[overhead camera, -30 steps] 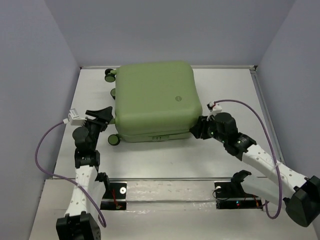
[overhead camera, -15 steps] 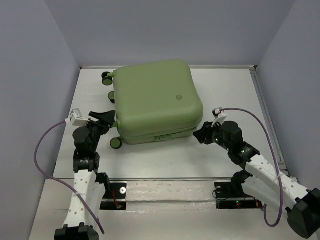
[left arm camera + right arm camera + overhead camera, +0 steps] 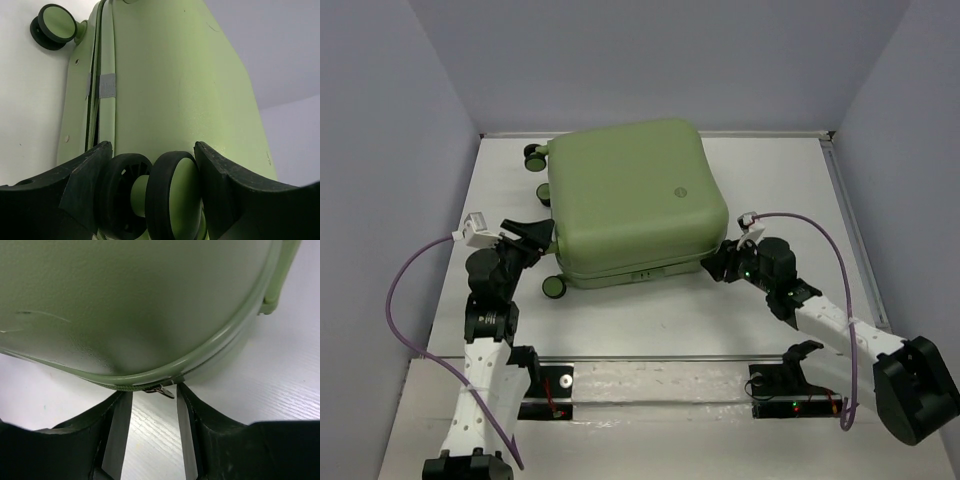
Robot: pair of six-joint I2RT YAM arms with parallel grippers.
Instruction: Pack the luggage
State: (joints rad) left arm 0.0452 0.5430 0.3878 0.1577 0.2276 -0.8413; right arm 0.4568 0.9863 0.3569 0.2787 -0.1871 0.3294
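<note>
The luggage (image 3: pixel 630 195) is a pale green hard-shell suitcase lying flat and closed on the white table, with a round logo (image 3: pixel 683 193) on its shell. My left gripper (image 3: pixel 542 240) is at its left side. In the left wrist view its fingers (image 3: pixel 85 175) press both sides of a black-and-green double caster wheel (image 3: pixel 170 195), and the shell (image 3: pixel 165 90) rises behind. My right gripper (image 3: pixel 715 262) is at the near right corner. Its jaws (image 3: pixel 152 392) stand apart, and the small metal zipper pull (image 3: pixel 164 390) hangs between the tips under the shell's rim (image 3: pixel 210 352).
More caster wheels stick out at the suitcase's left side (image 3: pixel 536 153) and near left corner (image 3: pixel 552 287). A raised rail (image 3: pixel 840 190) borders the table on the right, and grey walls close the back and sides. The arms' mounting bar (image 3: pixel 660 375) runs along the near edge.
The suitcase has turned slightly on the table. My right gripper backed away from the near right corner, then came back up to it. My left gripper stayed on the wheel.
</note>
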